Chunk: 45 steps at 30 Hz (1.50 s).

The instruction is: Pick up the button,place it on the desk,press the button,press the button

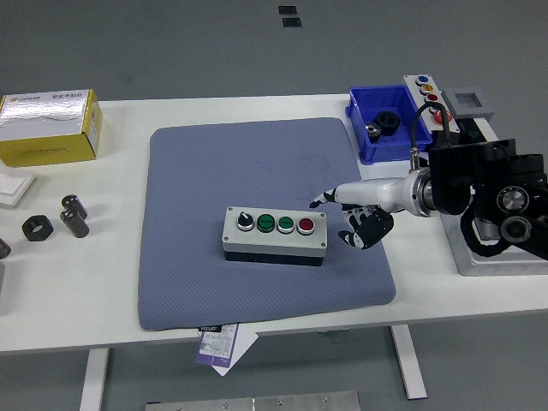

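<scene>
The grey button box (274, 234) lies flat in the middle of the blue-grey mat (214, 171). It carries a black rotary knob, two green buttons and a red button (306, 225). My right hand (345, 217) hovers just right of the box. Its forefinger (324, 198) is stretched out to the left, with the tip just above and to the right of the red button. The other fingers (366, 230) are curled under and hold nothing. I cannot tell whether the fingertip touches the box. The left arm is out of view.
A blue bin (402, 142) with black parts and a second button panel (431, 94) stand at the back right. A grey metal base (481, 257) sits under my right arm. A yellow box (47, 128), a black nut (37, 228) and cylinders (75, 216) lie at the left.
</scene>
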Available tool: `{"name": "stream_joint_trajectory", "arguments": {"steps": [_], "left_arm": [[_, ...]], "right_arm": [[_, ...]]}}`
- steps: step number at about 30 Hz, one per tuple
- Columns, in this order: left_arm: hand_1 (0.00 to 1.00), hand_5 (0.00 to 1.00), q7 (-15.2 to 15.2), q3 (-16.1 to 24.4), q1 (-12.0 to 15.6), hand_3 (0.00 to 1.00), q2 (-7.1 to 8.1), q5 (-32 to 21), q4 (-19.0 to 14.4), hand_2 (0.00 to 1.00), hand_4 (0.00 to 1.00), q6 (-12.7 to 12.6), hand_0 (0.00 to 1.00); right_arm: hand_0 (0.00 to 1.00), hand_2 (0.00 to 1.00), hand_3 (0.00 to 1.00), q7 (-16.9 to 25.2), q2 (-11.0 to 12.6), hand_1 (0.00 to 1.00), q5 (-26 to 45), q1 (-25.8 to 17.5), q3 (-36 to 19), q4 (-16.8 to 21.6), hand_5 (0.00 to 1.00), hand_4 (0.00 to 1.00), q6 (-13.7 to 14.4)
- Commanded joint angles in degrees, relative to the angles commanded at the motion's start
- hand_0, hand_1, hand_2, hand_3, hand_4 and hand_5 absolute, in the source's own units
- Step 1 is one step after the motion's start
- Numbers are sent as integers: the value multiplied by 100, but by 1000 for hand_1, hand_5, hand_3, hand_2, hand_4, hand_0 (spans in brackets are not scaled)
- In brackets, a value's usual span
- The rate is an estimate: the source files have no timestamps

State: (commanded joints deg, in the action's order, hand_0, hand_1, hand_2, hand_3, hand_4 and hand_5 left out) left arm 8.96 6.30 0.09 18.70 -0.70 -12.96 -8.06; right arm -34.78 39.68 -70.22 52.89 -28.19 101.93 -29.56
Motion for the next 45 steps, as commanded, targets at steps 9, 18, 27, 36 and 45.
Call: {"name": "stream_joint_trajectory", "arguments": {"steps": [9, 18, 27, 36, 45], "left_arm": [[512, 168, -1, 3, -9, 642, -1, 8, -1, 503, 718, -1, 627], [512, 168, -3, -6, -16, 641, 5, 3, -3, 503, 718, -1, 627], [512, 168, -3, -7, -19, 640, 0, 1, -5, 503, 718, 1, 627], [511, 168, -5, 2, -14, 639, -7, 10, -6, 503, 717, 2, 627], [512, 168, -5, -8, -17, 639, -9, 4, -6, 503, 718, 3, 627]], "right_arm": [[117, 233, 998, 4, -142, 241, -11, -4, 204, 0, 2, 373, 35], [116, 230, 998, 51, -422, 241, -43, 29, 451, -344, 2, 356, 118], [115, 228, 998, 65, -486, 240, -63, 18, 478, -600, 2, 351, 107], [114, 226, 998, 93, -426, 236, 32, 17, 334, -518, 2, 346, 19], [114, 225, 993, 99, -389, 236, 136, 17, 255, -518, 2, 347, -79]]}}
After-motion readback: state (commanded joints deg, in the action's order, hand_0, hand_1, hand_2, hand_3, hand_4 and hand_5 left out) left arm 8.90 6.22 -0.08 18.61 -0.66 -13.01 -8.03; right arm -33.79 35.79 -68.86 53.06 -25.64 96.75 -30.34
